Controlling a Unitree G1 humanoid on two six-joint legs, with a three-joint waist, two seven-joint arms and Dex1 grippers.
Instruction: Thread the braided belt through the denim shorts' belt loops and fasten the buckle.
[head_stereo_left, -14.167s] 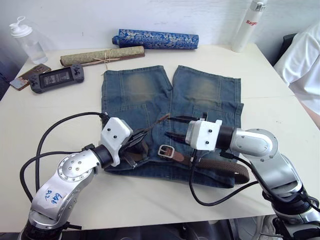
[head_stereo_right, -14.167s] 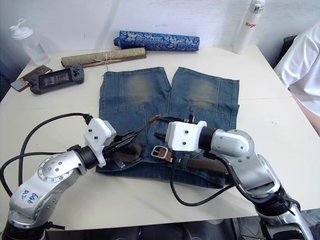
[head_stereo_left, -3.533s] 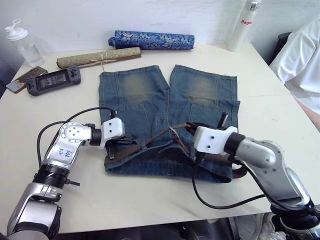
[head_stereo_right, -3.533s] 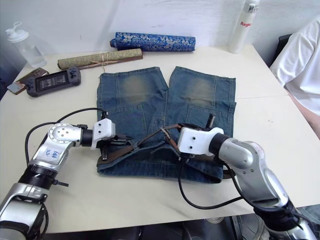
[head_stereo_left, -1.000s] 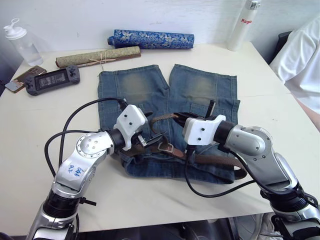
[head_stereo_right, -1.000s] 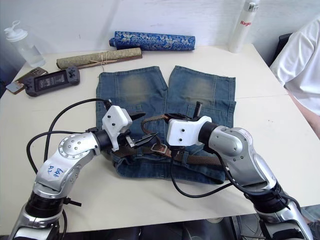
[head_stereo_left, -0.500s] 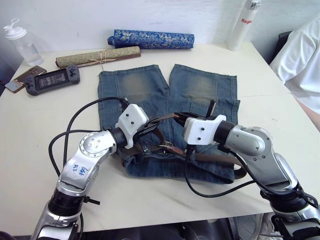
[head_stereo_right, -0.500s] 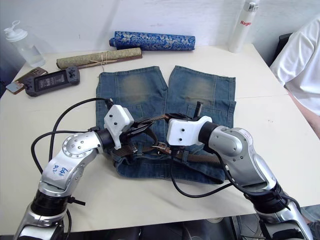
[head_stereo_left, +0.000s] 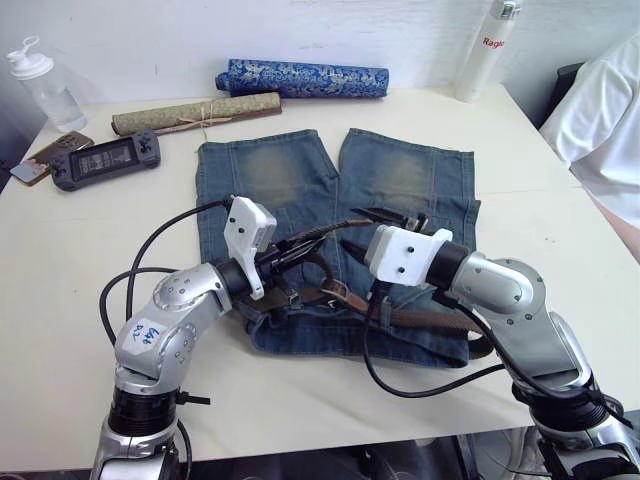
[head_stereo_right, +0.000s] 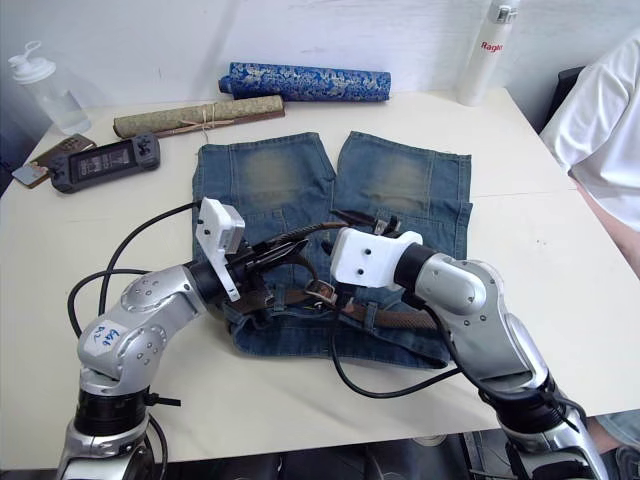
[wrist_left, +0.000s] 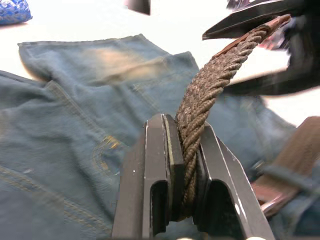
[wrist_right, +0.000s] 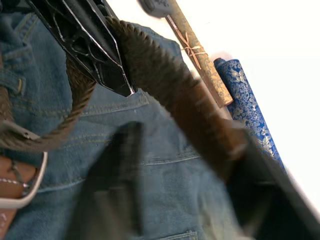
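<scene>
Left gripper (wrist_left: 185, 150) pinches the belt (wrist_left: 210, 85), its tip at the open right gripper (head_stereo_left: 362, 228); next, feed it through the buckle (head_stereo_left: 335, 293) at 6 o'clock.

Red letters "Rag", cut off, stand on the white bottle (head_stereo_left: 488, 47); blue handwriting on the left arm is illegible.
</scene>
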